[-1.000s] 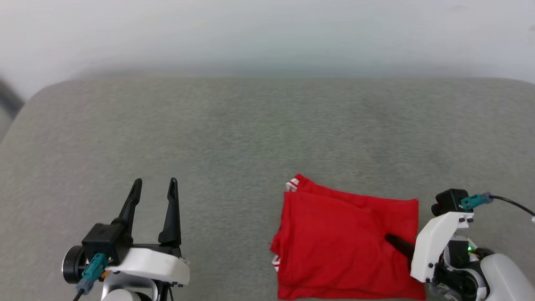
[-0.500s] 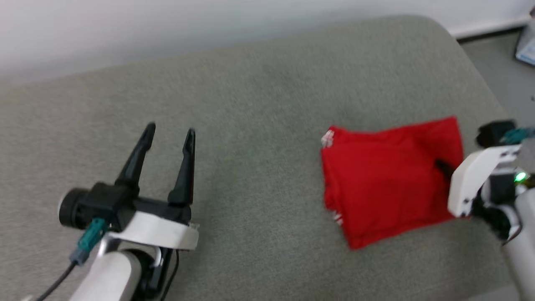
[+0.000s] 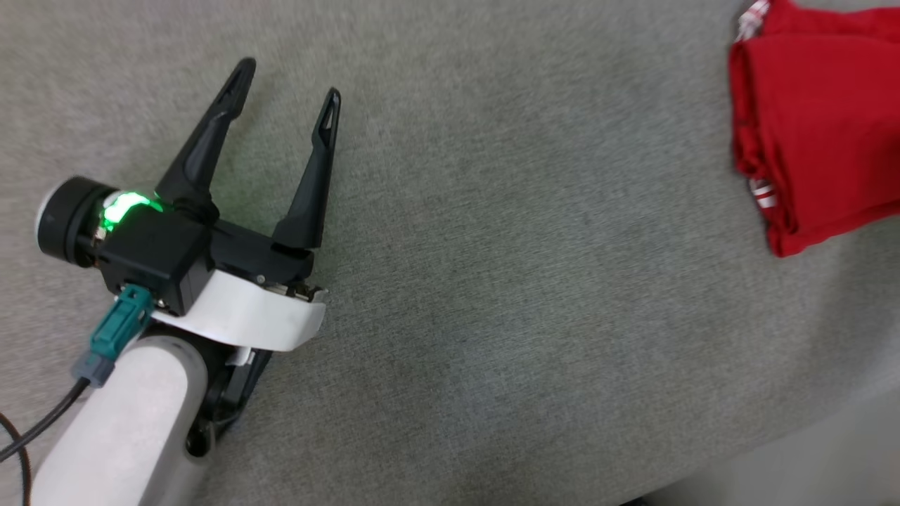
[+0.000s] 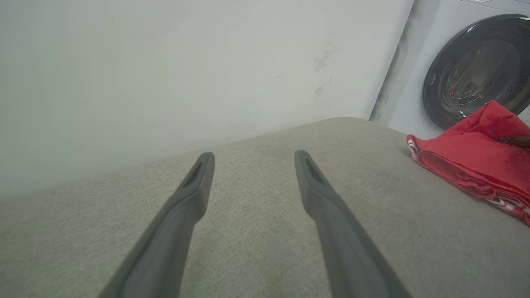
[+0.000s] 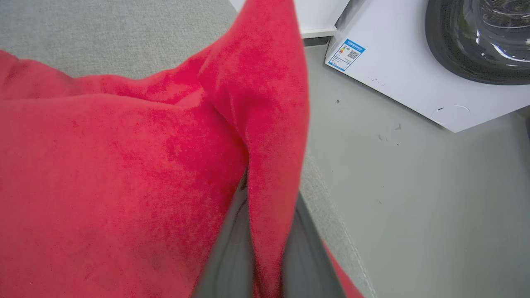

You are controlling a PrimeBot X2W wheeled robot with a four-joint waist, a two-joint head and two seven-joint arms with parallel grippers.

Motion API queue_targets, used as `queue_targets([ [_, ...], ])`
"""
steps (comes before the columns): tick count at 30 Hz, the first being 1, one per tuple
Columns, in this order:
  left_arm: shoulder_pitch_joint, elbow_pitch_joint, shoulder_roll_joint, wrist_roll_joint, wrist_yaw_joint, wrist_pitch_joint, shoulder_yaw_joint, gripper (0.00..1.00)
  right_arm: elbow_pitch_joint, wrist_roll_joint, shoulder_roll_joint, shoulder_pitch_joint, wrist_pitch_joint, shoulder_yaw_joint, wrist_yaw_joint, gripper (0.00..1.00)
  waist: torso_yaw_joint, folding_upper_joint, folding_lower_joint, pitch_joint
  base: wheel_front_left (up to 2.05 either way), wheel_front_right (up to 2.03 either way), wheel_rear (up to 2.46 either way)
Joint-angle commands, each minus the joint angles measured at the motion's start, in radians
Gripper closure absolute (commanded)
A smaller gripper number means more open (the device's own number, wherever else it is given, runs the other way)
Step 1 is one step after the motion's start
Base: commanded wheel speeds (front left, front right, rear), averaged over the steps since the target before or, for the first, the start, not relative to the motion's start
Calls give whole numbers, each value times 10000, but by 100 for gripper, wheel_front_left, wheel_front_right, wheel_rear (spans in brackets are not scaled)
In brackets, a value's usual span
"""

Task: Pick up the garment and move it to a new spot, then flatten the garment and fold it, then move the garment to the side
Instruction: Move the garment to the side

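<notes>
Two tools on show: L tool [image 3: 290, 79] hovers over the grey fabric counter [image 3: 492, 281] w/ fingers spread wide, nothing between them. R tool [image 5: 269, 207] is clamped on a raised fold of the garment [image 5: 103, 186], red cloth pinched between both fingers. Folded red garment lies near the counter's right edge, well apart from the L tool, w/ a washing machine [image 4: 476, 70] on the floor beyond.

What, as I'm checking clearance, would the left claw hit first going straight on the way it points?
Probably the wall beyond the cushion, though the left claw might graze the cushion first; depth is unclear.
</notes>
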Motion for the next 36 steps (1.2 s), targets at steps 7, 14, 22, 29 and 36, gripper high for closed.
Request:
queue_targets([
  [7,-339,-9,172,66,-109,142,-4,0,639,-1799,863,-396,-2382,-1499,-7,0,-94,0,-2,786,0,0,0],
  [14,331,432,132,-218,194,-192,233,0,525,-2911,1600,-28,-3917,-2310,-7,0,-273,0,-2,-200,0,0,0],
  [22,1584,1126,-469,-771,717,-934,393,0,-737,-2678,2491,1444,-4204,-1671,-8,0,182,0,-2,-2188,0,0,0],
  [29,2509,1902,-1087,-1351,980,-1530,619,0,-2299,-1849,2940,3547,-4179,-478,-8,0,1141,0,-2,-3490,0,0,0],
  [36,3067,2519,-1415,-1501,1098,-1820,867,0,-3847,-995,3238,5113,-3749,753,-8,0,2283,0,-2,-4234,0,0,0],
])
